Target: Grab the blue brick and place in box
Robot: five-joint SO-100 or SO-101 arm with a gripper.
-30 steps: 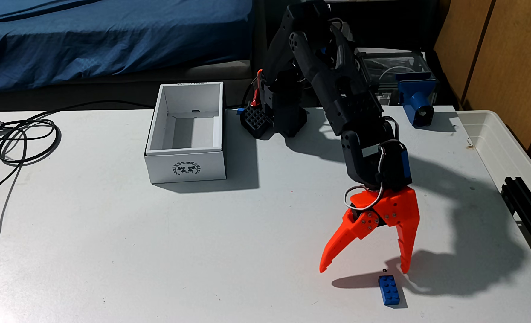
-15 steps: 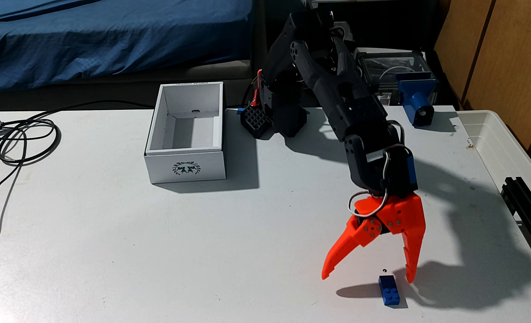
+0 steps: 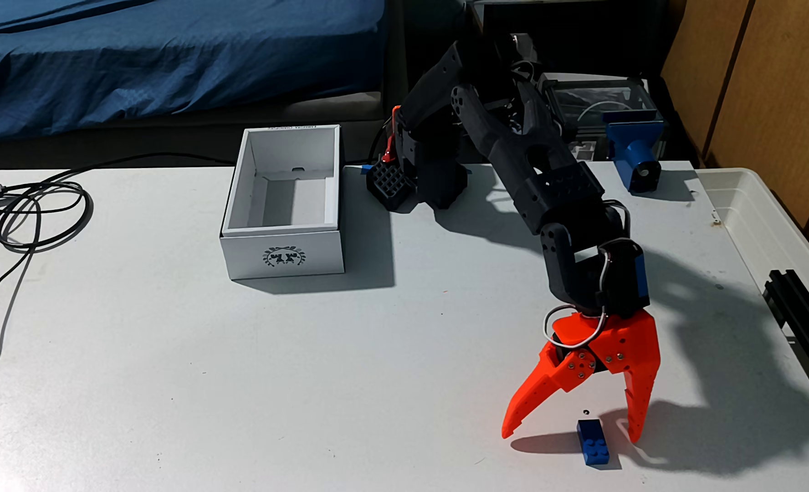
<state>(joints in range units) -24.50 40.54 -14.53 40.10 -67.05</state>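
Observation:
The blue brick (image 3: 593, 443) lies flat on the white table near the front right, studs up, long axis running away from the camera. My orange gripper (image 3: 572, 437) is open, pointing down, with one finger on each side of the brick's far end; the tips hover just above the table and touch nothing. The black arm reaches from its base at the back centre. The box (image 3: 283, 258), white with a dark wreath crest on its near short side, stands open and empty at the back, left of the arm's base.
Black cables (image 3: 28, 217) loop at the table's left side. A blue printed part (image 3: 634, 156) stands at the back right, a translucent white bin (image 3: 767, 222) past the right edge, and a black rail (image 3: 805, 326) below it. A blue-covered bed lies behind the table.
The arm has stretched forward and lowered, carrying the open gripper down and to the right until its fingers straddle the brick. The brick has not moved.

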